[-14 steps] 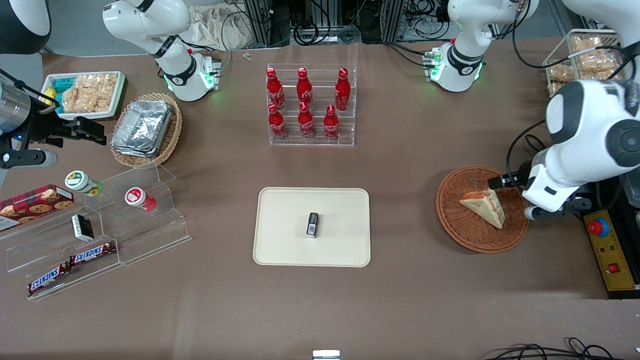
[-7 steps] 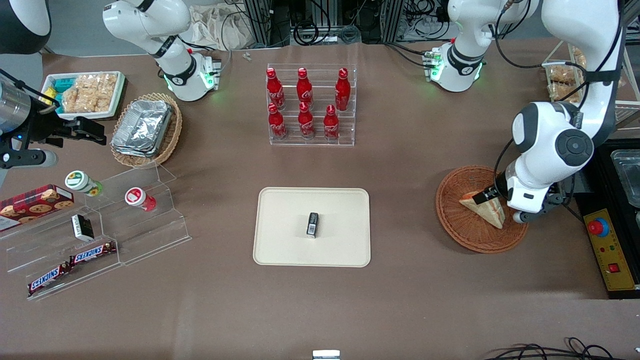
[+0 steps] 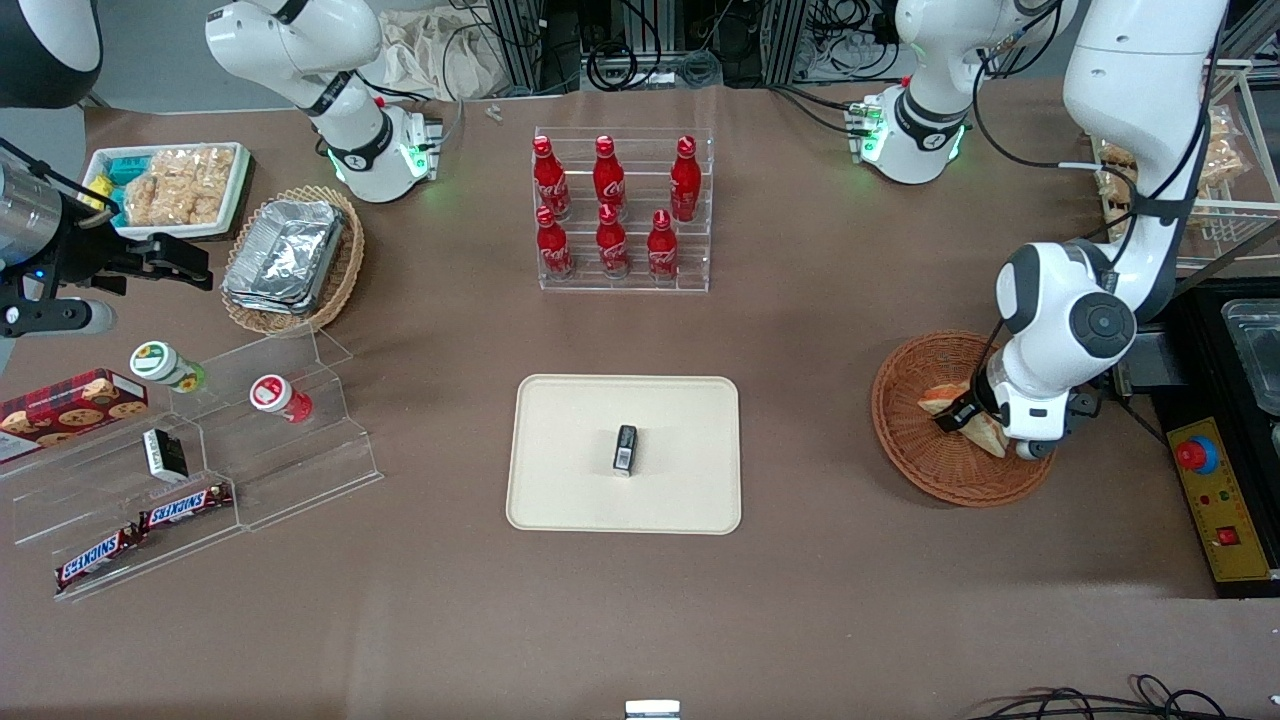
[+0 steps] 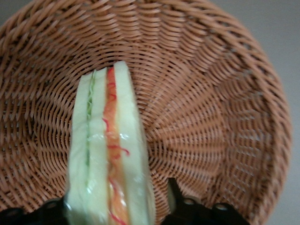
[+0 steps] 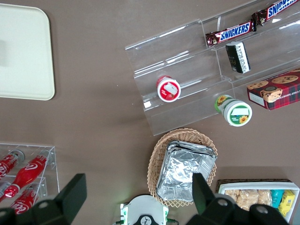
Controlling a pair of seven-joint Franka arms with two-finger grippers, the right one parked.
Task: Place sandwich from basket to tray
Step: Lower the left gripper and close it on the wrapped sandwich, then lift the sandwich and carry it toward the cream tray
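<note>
The sandwich (image 3: 950,402) lies in the reddish-brown basket (image 3: 915,455), a little toward the basket's three o'clock side in the front view, standing on its edge with the orange and red filling edge showing along its length in the left wrist view (image 4: 110,164). The step in hand looks like the reach for the grasp: the gripper (image 3: 975,420) is down in the basket over the wedge, and in the wrist view its dark fingers (image 4: 180,206) stand apart on either side of the bread, spread wider than the sandwich and apparently not pressing on it. So the hand holds nothing yet. The next move, as I judge it, calls for settling a bit lower, closing gently across the soft bread so the filling is not squeezed out, then lifting clear of the wicker rim. The tray (image 3: 560,500) waits well apart at about nine o'clock from the basket, with a small dark box (image 3: 626,448) near its middle to avoid.
</note>
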